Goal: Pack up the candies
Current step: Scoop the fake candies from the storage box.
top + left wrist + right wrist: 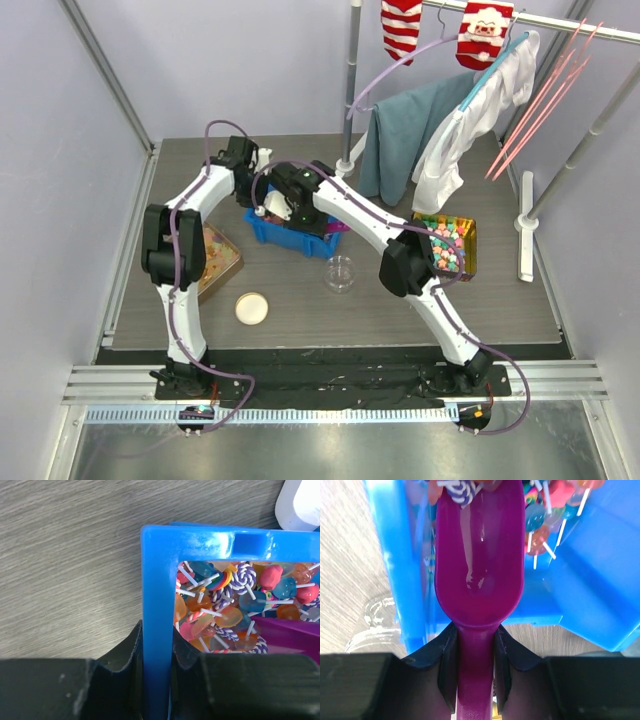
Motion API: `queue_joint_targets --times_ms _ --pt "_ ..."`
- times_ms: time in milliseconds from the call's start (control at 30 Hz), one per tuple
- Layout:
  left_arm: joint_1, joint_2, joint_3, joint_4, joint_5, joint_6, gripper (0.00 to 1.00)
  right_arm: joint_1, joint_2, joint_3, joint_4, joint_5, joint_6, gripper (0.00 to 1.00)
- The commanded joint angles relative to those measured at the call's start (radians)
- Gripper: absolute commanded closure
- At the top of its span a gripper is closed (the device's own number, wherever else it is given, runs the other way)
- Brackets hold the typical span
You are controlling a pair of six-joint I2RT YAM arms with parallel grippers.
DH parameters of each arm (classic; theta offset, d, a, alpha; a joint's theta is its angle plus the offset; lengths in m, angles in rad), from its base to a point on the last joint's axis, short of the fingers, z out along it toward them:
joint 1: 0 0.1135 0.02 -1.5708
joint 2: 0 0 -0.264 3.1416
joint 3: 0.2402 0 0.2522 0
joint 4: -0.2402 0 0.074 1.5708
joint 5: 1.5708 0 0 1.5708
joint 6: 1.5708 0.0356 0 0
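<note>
The candies (235, 605) are small colourful sweets on white sticks, heaped in a blue bin (268, 232). My left gripper (156, 640) is shut on the bin's blue side wall (157, 580), one finger outside and one inside. My right gripper (475, 630) is shut on the handle of a purple scoop (480, 560). The scoop's bowl reaches into the bin toward the candies (545, 515). Its bowl is mostly bare, with a purple-white swirl sweet (460, 487) at its tip. The scoop (290, 635) also shows in the left wrist view, lying among the sweets.
A clear glass jar (340, 272) stands just in front of the bin, and its round lid (252, 307) lies nearer the left arm. A tin of pastel sweets (447, 243) sits at the right, another tin (215, 258) at the left. Clothes hang on a rack (430, 130) behind.
</note>
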Motion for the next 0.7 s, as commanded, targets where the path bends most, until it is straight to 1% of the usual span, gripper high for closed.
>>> queue_joint_targets --times_ms 0,100,367,533,667 --pt "-0.019 -0.072 -0.019 0.06 -0.015 -0.066 1.0 0.009 0.057 0.105 -0.16 -0.047 -0.007 0.99" --pt "-0.027 -0.086 -0.037 0.064 0.016 -0.07 1.0 0.012 0.073 0.116 -0.12 -0.079 -0.015 0.99" --pt "-0.03 -0.115 -0.079 0.071 0.085 -0.049 1.0 0.009 0.087 0.048 0.016 -0.192 -0.025 0.99" --pt "-0.03 -0.118 -0.093 0.071 0.19 -0.012 1.0 -0.002 0.106 0.051 0.078 -0.24 -0.027 0.99" --pt "-0.031 -0.109 -0.094 0.064 0.23 -0.012 1.0 -0.008 0.12 0.041 0.113 -0.284 -0.015 0.99"
